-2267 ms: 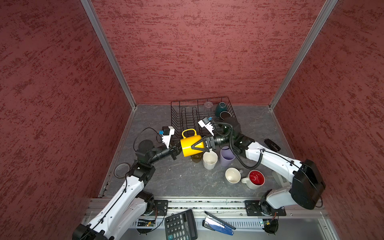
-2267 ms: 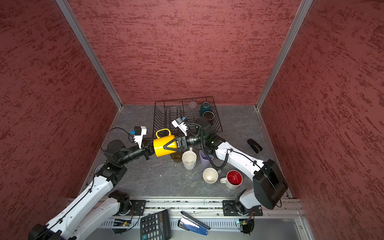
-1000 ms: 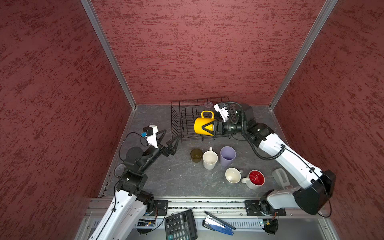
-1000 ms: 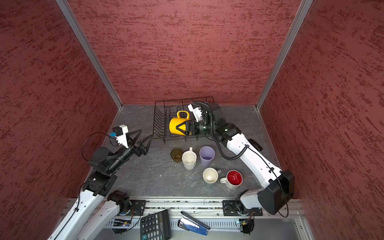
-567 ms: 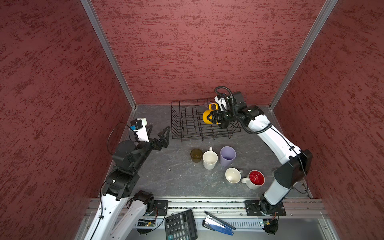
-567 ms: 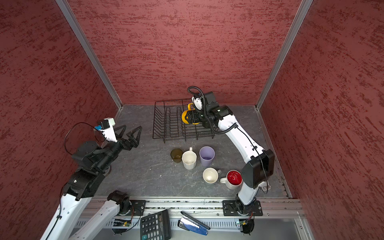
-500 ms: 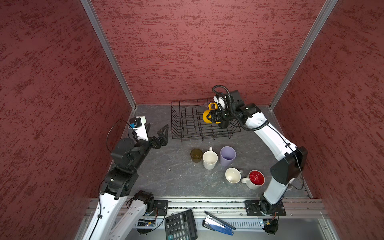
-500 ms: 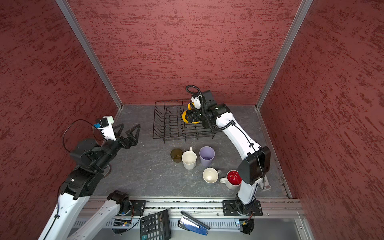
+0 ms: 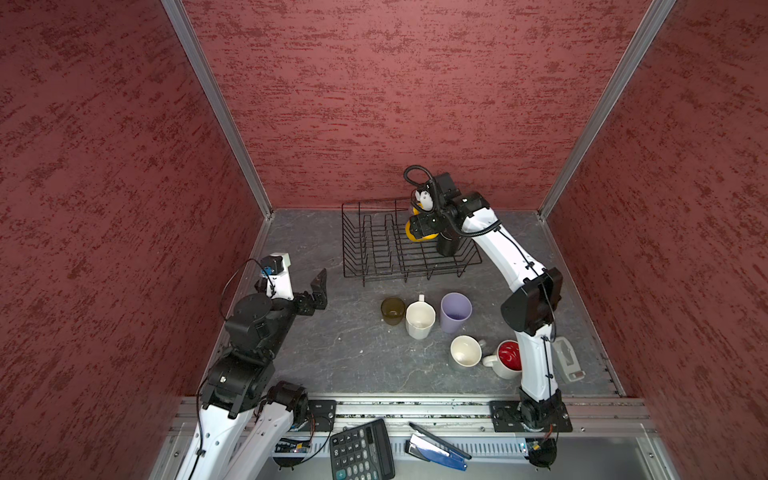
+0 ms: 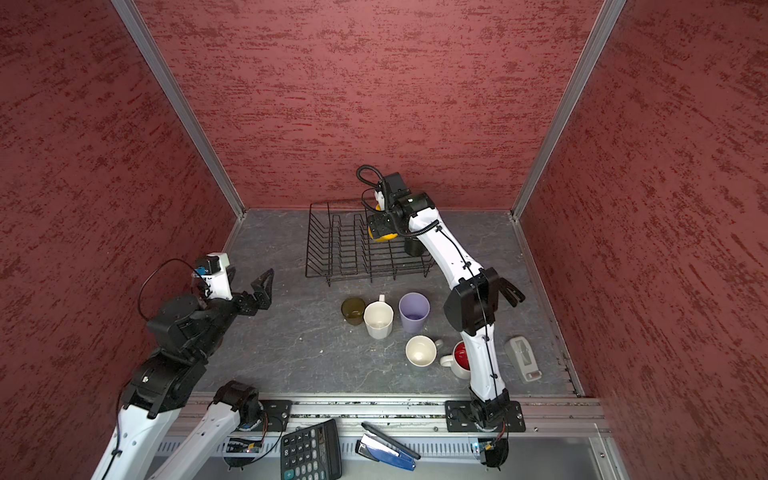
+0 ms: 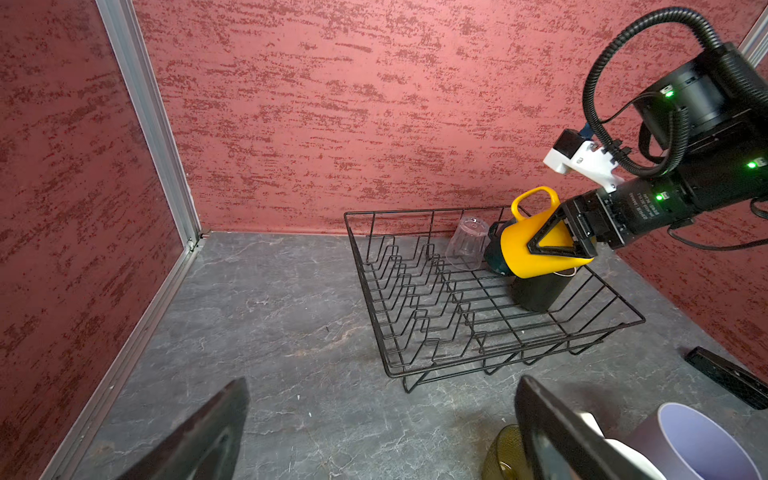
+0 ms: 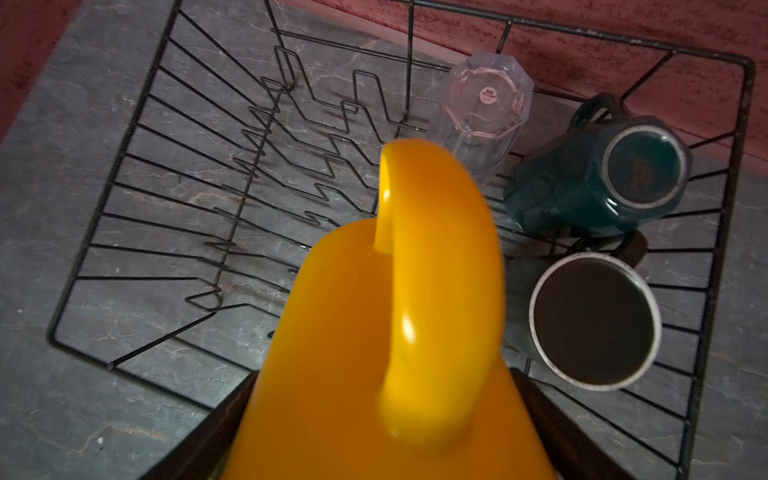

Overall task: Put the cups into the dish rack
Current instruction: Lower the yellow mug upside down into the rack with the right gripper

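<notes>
while the left claw (image 11: 382,384) gapes empty, the right claw (image 11: 555,243) grips the yellow mug (image 11: 519,255) over the dish rack (image 9: 374,249).

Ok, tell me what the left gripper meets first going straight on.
Probably the red back wall, across bare table; the open left gripper faces it. Depth is unclear, so it could touch table first.

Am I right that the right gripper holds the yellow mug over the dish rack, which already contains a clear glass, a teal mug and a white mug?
Not quite: the right wrist view shows the third cup in the dish rack is a black mug, not white. The right gripper does hold the yellow mug over it.
</notes>
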